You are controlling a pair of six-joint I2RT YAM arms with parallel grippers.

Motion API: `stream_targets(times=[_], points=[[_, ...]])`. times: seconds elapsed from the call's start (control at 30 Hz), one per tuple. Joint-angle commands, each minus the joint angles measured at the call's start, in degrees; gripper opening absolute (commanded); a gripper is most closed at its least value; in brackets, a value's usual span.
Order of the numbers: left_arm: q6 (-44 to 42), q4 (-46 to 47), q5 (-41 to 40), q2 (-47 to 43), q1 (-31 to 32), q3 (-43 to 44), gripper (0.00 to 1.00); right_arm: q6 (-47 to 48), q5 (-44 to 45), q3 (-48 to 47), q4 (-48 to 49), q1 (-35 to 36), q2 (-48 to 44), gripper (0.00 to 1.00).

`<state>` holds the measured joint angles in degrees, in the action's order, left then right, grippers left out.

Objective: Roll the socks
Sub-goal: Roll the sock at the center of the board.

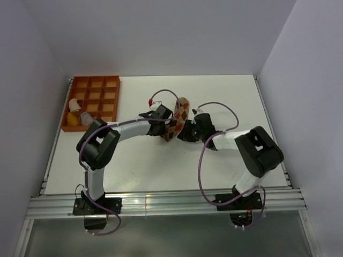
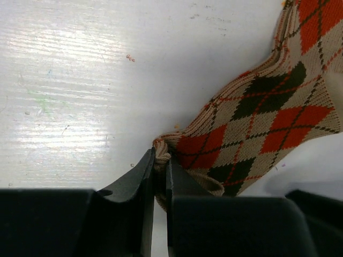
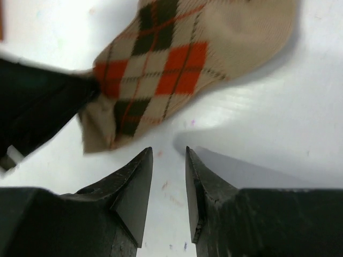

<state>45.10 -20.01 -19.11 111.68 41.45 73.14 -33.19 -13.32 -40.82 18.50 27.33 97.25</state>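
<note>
View from above a white table (image 1: pixel 161 166). One tan argyle sock (image 1: pixel 180 116) with red and dark green diamonds lies a little beyond the middle of the table, toward the far edge, between my two claws.

My left claw (image 2: pixel 159 158) is pinched nearly closed on a fold of ribbed edge at the sock's near end. My right claw (image 3: pixel 169 154) hangs just beside the same end, jaws partly apart and holding nothing, with bare table between the tips.

The sock looks light, soft and limp. It should drape and sag from any single pinch, and a roll will likely spring loose unless it is kept pressed. The ribbed edge is probably the firmest hold. A second grip on the opposite side of that edge would keep the fabric taut.

A shadow suggests the gripped end is raised off the table, though I cannot tell how far. I see no second sock in any view; it may be hidden under my arms. A compartment tray (image 1: pixel 96 78) sits at the far left corner, its contents too small to identify.
</note>
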Motion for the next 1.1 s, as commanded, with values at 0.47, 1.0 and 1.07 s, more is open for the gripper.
stream_targets(times=[0.47, 1.0, 1.07], points=[[-0.72, -7.32, 1.01, 4.51, 0.21, 5.96, 0.0, 7.87, -6.62, 5.75, 28.87, 5.98, -1.46, 0.66], [-1.24, -10.66, 3.91, 7.06, -0.06, 10.0, 0.0, 15.87, 1.71, 4.26, 26.59, 9.67, 3.38, 0.65], [-1.33, -10.84, 4.26, 7.15, -0.14, 10.09, 0.0, 16.23, 3.56, 3.73, 26.24, 9.93, 3.82, 0.64]])
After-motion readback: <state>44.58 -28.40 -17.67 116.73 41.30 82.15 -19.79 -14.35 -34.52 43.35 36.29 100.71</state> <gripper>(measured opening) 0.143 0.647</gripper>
